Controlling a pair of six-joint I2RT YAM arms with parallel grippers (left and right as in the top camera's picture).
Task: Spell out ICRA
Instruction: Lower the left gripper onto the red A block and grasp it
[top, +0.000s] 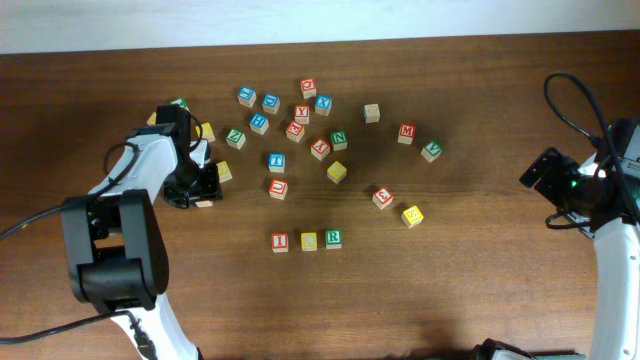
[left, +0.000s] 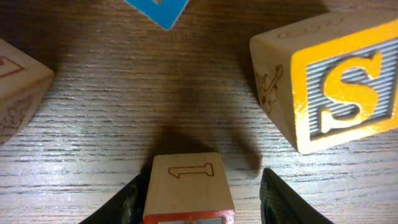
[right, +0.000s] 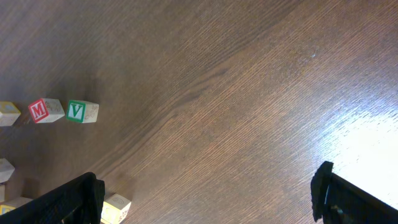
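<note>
The red "I" cube (top: 280, 241), the yellow "C" cube (top: 309, 241) and the green "R" cube (top: 333, 238) stand in a row at the front middle of the table. My left gripper (top: 190, 190) is open and low at the left, around a red-edged wooden cube (left: 189, 186). Its left finger touches the cube and its right finger stands apart. That cube's letter face is hidden, so I cannot tell whether it is the "A". My right gripper (right: 208, 199) is open and empty over bare wood at the far right (top: 550, 180).
Several other letter cubes are scattered at the back middle (top: 295, 130). A yellow "S" cube (left: 336, 87), a blue cube (left: 158, 9) and a plain-sided cube (left: 18, 81) stand close around my left gripper. Red "M" (right: 38, 110) and green "V" (right: 76, 111) cubes lie left of my right gripper.
</note>
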